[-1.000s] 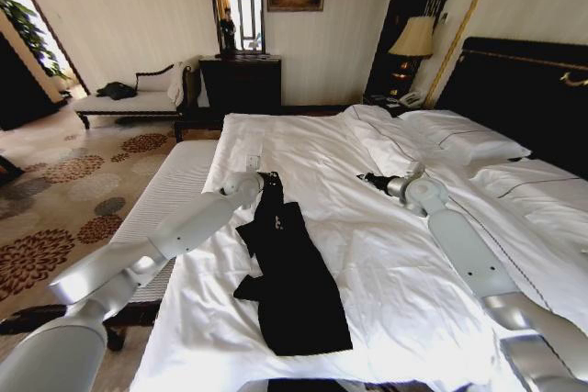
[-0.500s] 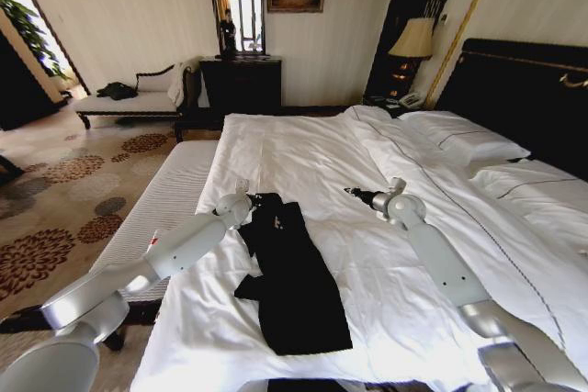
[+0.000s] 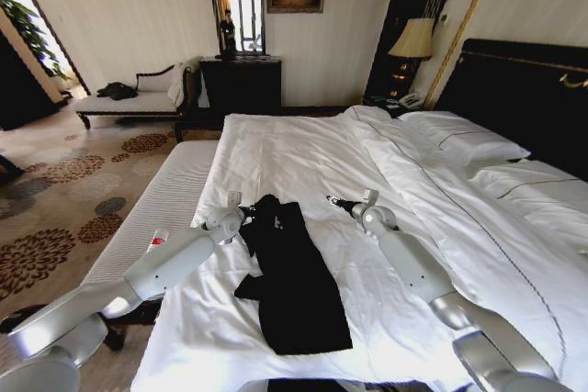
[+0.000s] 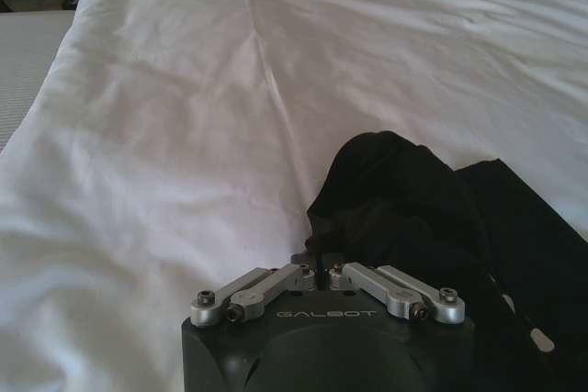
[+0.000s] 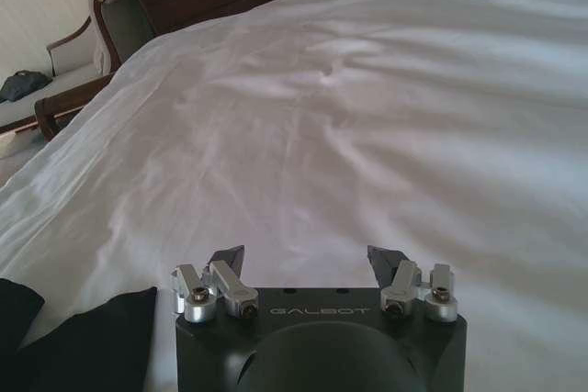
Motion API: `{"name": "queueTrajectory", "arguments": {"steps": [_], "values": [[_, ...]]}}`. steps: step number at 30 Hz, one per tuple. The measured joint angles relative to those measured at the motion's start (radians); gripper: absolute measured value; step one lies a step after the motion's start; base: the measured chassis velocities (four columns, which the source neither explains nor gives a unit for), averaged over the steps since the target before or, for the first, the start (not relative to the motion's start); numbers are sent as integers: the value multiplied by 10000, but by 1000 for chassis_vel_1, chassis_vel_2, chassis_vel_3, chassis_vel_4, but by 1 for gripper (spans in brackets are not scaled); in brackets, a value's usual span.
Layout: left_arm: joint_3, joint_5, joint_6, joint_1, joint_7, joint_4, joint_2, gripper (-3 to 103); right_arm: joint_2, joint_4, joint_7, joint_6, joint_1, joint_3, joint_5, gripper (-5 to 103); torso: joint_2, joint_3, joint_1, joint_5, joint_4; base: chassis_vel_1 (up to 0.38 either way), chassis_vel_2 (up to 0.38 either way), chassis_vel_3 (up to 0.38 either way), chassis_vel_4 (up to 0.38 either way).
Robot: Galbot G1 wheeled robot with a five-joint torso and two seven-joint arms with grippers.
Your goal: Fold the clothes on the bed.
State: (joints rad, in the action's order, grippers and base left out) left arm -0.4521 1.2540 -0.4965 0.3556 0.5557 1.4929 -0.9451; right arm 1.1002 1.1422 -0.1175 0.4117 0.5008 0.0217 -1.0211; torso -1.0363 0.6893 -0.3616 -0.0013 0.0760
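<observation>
The clothes (image 3: 294, 282), a black top, lie in a long rumpled strip on the near half of the bed (image 3: 303, 149), on the white duvet. My left gripper (image 3: 246, 212) sits at the top's far left corner. In the left wrist view this gripper (image 4: 318, 274) is shut on a thin pinch of the black fabric (image 4: 404, 208), which bunches up just beyond it. My right gripper (image 3: 333, 201) hovers over bare duvet a little to the right of the top's far end. It stands open (image 5: 305, 262) with nothing between its fingers, and the black cloth (image 5: 83, 337) shows off to one side.
White pillows (image 3: 464, 140) and the dark headboard (image 3: 524, 89) are at the right. A pale padded bench (image 3: 165, 195) runs along the bed's left edge. A chaise (image 3: 138, 98), a dark dresser (image 3: 241, 82) and a lamp (image 3: 413, 39) stand along the far wall.
My left gripper has drawn back toward me and to the left, taking the top's far corner with it. The right gripper has swung left across the duvet, closer to the top.
</observation>
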Motion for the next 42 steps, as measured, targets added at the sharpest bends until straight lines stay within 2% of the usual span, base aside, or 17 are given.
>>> {"name": "queueTrajectory", "arguments": {"steps": [1,2,5,11,15,28,29,32,33,35,36,37,40,42], "values": [[122,-23,-31,214,-5,127,130,2,309,-282,77,-71,-86,-123,94,83,1,1,-2,7,-1,0,0,0,0],[122,-23,-31,214,-5,127,130,2,309,-282,77,-71,-86,-123,94,83,1,1,-2,7,-1,0,0,0,0],[355,-95,-39,678,-123,386,465,2,1059,-968,299,-114,-296,-384,206,97,0,1,-1,6,-10,0,0,0,0],[467,-92,-38,822,-140,645,574,2,1845,-2091,454,-127,-716,-322,150,100,0,0,0,4,-7,0,0,0,0],[415,27,-39,757,-95,905,682,2,2115,-2763,584,-128,-1021,-310,145,100,0,0,-1,8,2,0,0,0,0],[411,196,-46,884,122,1285,884,2,2758,-3633,864,54,-1437,-133,-70,100,2,0,0,7,-5,0,0,0,0],[412,197,-46,891,134,1285,884,2,2783,-3677,866,54,-1464,-131,-72,102,2,1,0,6,-5,0,0,0,0],[444,192,-46,954,151,1276,869,2,2887,-3896,867,68,-1592,-126,-87,90,1,1,0,7,-5,0,0,0,0],[444,192,-46,954,151,1276,869,2,2887,-3896,867,68,-1592,-126,-87,90,1,1,0,7,-5,0,0,0,0],[484,188,-45,1010,154,1261,853,2,2883,-3883,865,106,-1585,-151,-123,79,2,1,0,7,-4,0,0,0,0],[488,188,-44,1018,154,1260,849,2,2877,-3865,865,112,-1571,-163,-128,79,2,1,0,7,-4,0,0,0,0],[491,188,-44,1026,157,1259,845,2,2871,-3834,864,120,-1545,-181,-135,74,1,1,0,8,-3,0,0,0,0],[494,187,-43,1033,165,1252,826,2,2869,-3790,864,138,-1503,-195,-145,68,2,1,0,8,-4,0,0,0,0],[514,185,-38,1040,189,1217,792,2,2871,-3710,861,158,-1436,-216,-162,57,2,1,0,8,-4,0,0,0,0]]}}
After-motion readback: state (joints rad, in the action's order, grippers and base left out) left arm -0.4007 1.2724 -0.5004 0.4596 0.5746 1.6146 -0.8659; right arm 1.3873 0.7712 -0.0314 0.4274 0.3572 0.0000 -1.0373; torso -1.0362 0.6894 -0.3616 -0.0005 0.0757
